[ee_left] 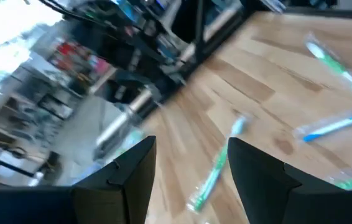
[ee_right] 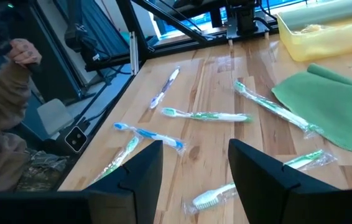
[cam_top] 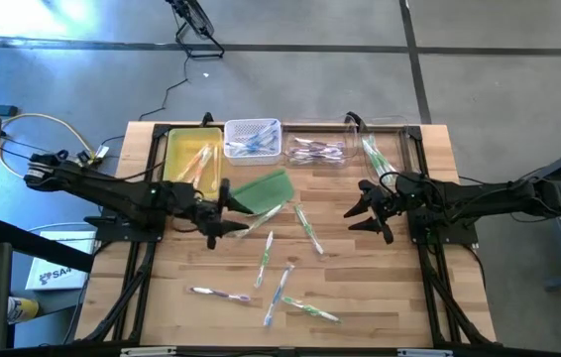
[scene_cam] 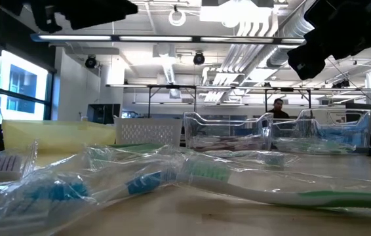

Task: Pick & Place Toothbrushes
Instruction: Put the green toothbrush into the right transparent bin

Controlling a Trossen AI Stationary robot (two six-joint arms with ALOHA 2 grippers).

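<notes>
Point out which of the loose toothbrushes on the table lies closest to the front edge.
The green-and-white wrapped toothbrush lying at a slant in the front middle. The blue one beside it and the purple one to its left sit slightly farther back.

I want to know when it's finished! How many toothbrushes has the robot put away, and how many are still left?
Some toothbrushes already lie in the yellow bin, white basket and clear trays at the back. Nothing is in hand now: the left gripper and right gripper hang open and empty above the table. About seven loose toothbrushes still wait on the wood, so plenty is left.
</notes>
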